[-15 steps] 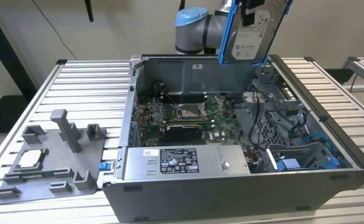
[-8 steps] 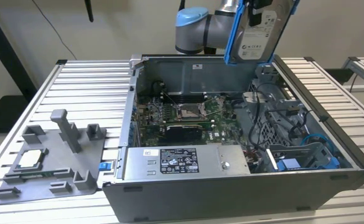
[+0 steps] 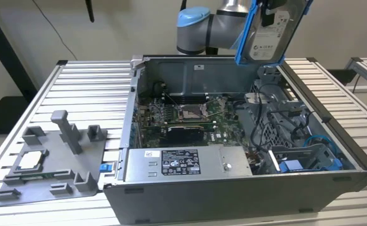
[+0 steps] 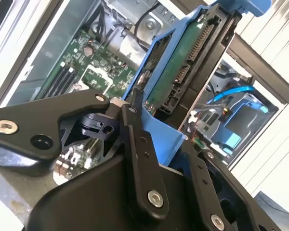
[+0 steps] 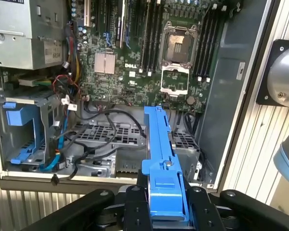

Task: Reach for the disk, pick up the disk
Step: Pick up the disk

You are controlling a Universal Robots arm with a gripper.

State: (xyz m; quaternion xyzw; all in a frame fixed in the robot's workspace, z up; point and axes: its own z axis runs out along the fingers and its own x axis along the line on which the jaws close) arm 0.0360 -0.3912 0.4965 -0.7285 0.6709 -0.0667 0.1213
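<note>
The disk [image 3: 268,35], a silver-grey drive with a white label in a bright blue bracket, hangs upright above the far right corner of the open computer case [image 3: 233,193]. My gripper [image 5: 164,204] is shut on it, black fingers [image 5: 135,207] pressing the blue bracket [image 5: 159,144] from both sides. In the second wrist view the disk's green circuit board and connector edge [image 4: 183,62] show just beyond the gripper [image 4: 154,130]. The disk is clear of the case and touches nothing below.
Inside the case lie the motherboard [image 3: 183,115], a labelled power supply [image 3: 183,162] and a blue caddy [image 3: 309,162] among cables at the exterior view's right. A grey fixture [image 3: 51,174] with a square CPU chip [image 3: 31,161] sits on the slatted table at the left.
</note>
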